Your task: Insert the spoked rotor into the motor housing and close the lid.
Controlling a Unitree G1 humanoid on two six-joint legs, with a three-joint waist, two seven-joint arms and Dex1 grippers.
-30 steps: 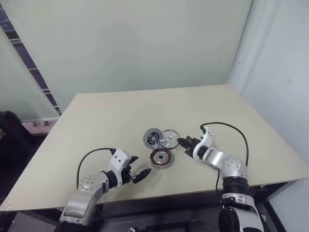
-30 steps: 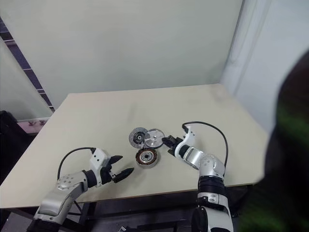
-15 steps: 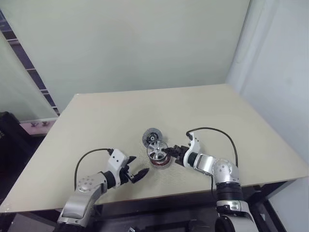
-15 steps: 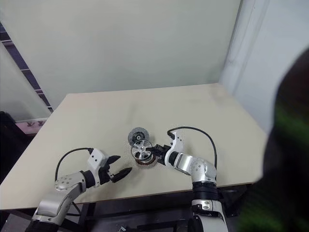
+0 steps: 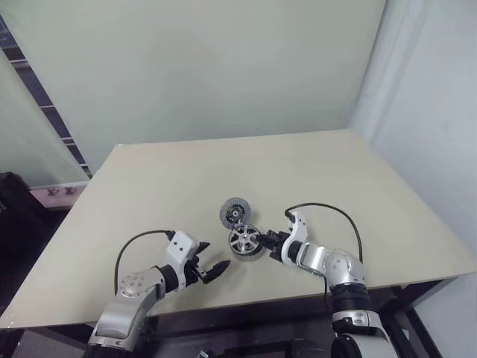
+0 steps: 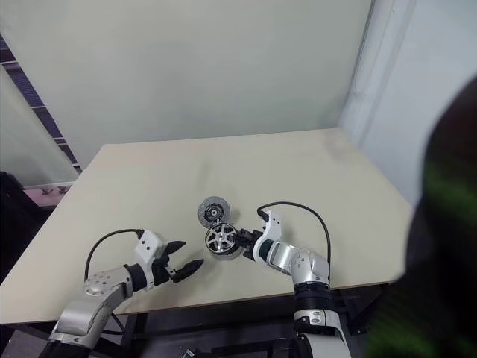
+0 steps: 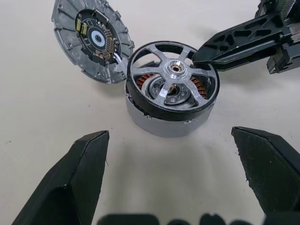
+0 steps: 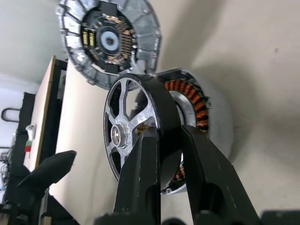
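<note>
The shiny spoked rotor (image 7: 172, 77) sits tilted on the open top of the motor housing (image 7: 166, 123), and copper windings show through its spokes. My right gripper (image 8: 166, 136) is shut on the rotor's dark rim (image 8: 161, 108), reaching in from the right in the eye views (image 5: 270, 240). The lid (image 5: 235, 212), a grey disc with a dark speckled centre facing up, lies flat just behind the housing, touching it. My left gripper (image 5: 212, 270) stands open on the near left side of the housing, a short way off, with nothing between its fingers (image 7: 79, 173).
The parts lie near the middle of a pale tan table (image 5: 149, 186), which has bare surface all round them. Its front edge runs just under both arms. A light wall stands behind the table.
My right gripper has carried the rotor from beside the lid leftward and down onto the housing. The left arm has stayed put.
</note>
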